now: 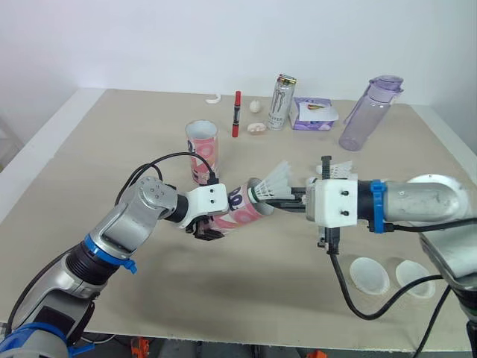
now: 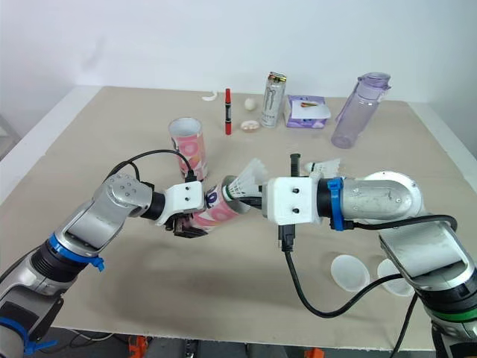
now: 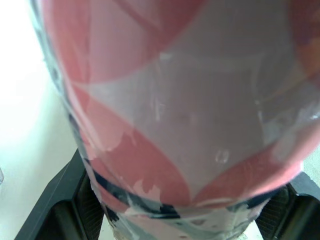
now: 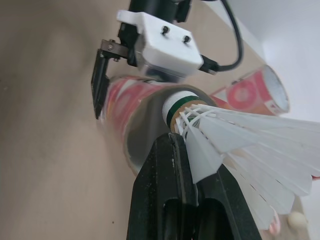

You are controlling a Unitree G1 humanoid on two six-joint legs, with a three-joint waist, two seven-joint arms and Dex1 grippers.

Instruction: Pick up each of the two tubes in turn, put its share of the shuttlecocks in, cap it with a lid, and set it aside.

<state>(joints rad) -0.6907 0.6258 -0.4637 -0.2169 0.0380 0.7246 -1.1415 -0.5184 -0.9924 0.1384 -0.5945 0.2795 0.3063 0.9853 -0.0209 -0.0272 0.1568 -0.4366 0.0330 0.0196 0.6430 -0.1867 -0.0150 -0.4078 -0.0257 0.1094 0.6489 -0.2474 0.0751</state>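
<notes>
Left tool (image 1: 209,227) is clamped on a pink-and-white patterned cardboard tube (image 1: 244,209), one black finger (image 3: 55,205) on each side of the tube wall. The tube is held off the beige desk (image 1: 89,171), tilted close to horizontal, with its open mouth toward the right tool (image 1: 289,198). Right tool is pinching a white feathered shuttlecock (image 4: 240,145) by the feather skirt just behind the cork. The green-banded cork end is at the tube mouth and the feathers are outside. Cannot tell how far the cork is in.

A second pink-and-white tube (image 1: 202,149) stands upright on the desk just behind the held one, open top up. Another white shuttlecock (image 1: 337,170) lies on the desk beyond the right tool. Two round translucent white lids (image 1: 370,274) lie side by side on the near right of the desk.

At the far edge of the desk are a red marker pen (image 1: 236,113), a silver-and-black drink can (image 1: 281,102), a purple tissue box (image 1: 311,114) and a clear purple water bottle (image 1: 369,113).
</notes>
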